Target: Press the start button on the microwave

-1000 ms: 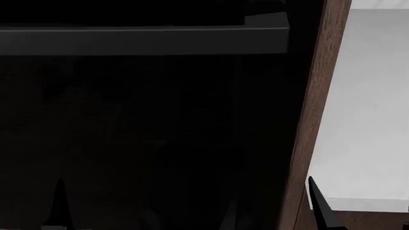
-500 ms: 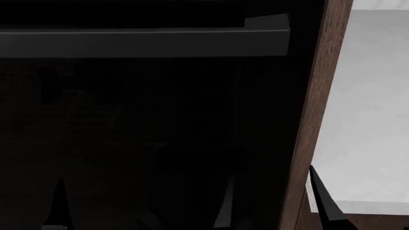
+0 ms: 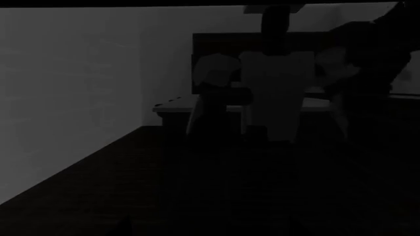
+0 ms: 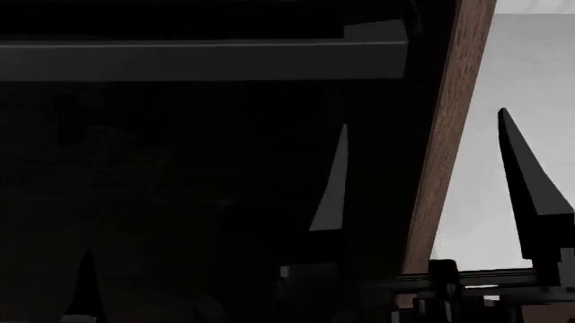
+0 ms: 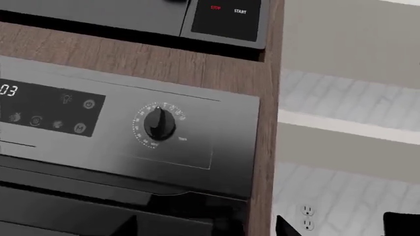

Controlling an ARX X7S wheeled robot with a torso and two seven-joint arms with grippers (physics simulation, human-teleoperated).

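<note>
Since the microwave (image 5: 164, 14) sits rigid above the oven (image 5: 125, 123), its START button (image 5: 240, 11) at the panel's right wants only a light fingertip push from the released right claw (image 4: 422, 175), no gripping.

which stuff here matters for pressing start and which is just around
For the job:
microwave
start button
right gripper, open

Just around:
oven dial
oven bar handle
wall outlet
white counter
</note>
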